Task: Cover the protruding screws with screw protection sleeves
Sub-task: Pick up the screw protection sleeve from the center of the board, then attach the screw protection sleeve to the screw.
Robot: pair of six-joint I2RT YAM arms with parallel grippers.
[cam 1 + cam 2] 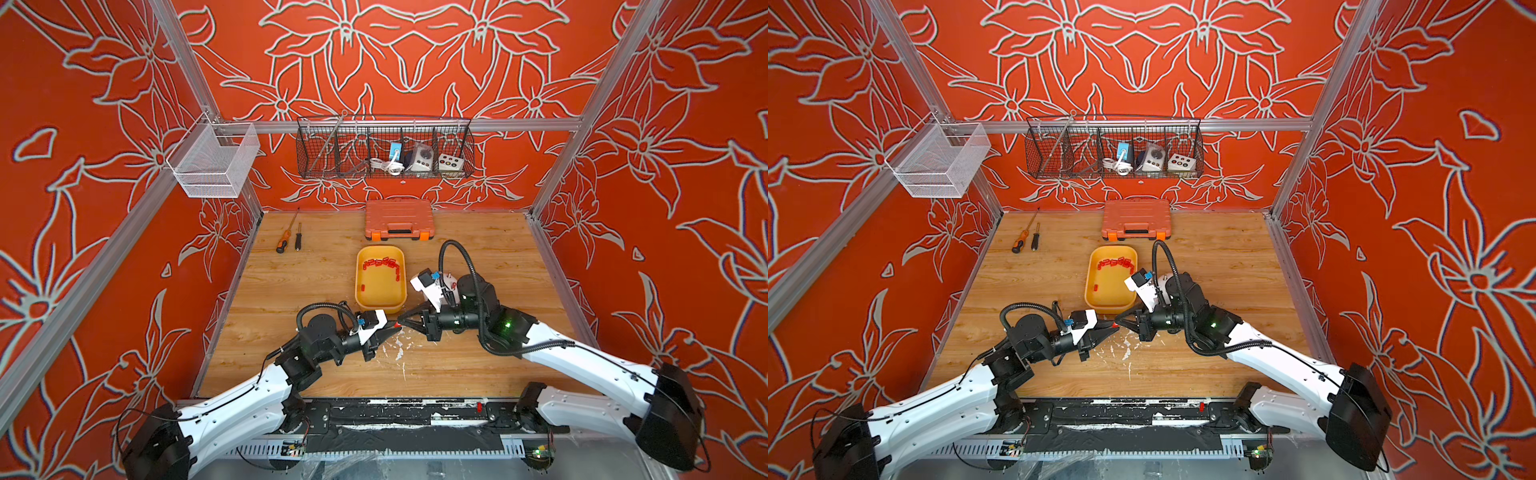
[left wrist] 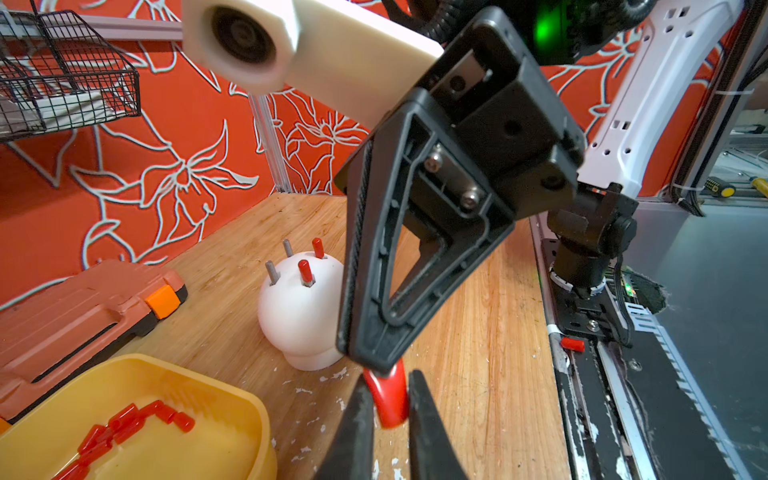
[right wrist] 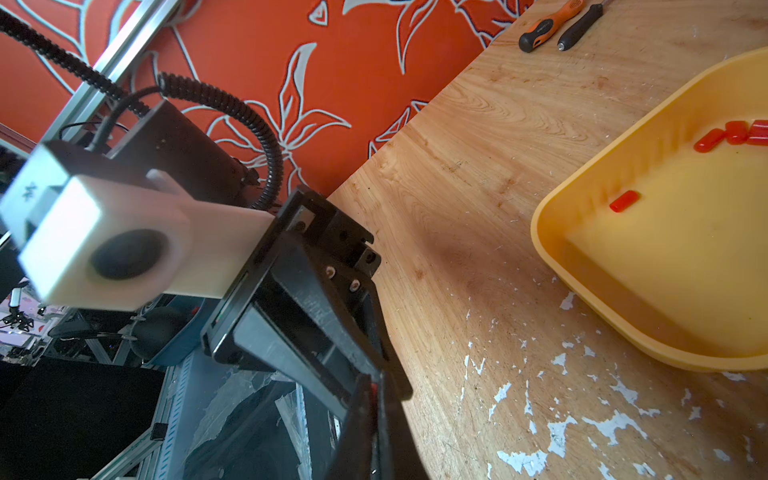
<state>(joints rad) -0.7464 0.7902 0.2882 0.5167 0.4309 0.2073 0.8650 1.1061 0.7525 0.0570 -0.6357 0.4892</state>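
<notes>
My left gripper (image 1: 394, 327) and right gripper (image 1: 401, 323) meet tip to tip just in front of the yellow tray (image 1: 380, 300). One red screw protection sleeve (image 2: 389, 401) is between them. In the left wrist view the left gripper (image 2: 388, 388) is shut on its sides and the right gripper's tip pinches its upper end. The right gripper (image 3: 374, 385) shows a red sliver in its shut jaws. The white dome (image 2: 297, 309) carries the protruding screws: two bare grey (image 2: 272, 272), two capped red (image 2: 304, 271). Several sleeves (image 1: 382, 264) lie in the tray.
An orange tool case (image 1: 399, 219) stands at the back, with two screwdrivers (image 1: 287, 239) to its left. A black wire basket (image 1: 384, 149) and a white mesh basket (image 1: 214, 160) hang on the frame. One loose red sleeve (image 2: 572, 345) lies on the front rail.
</notes>
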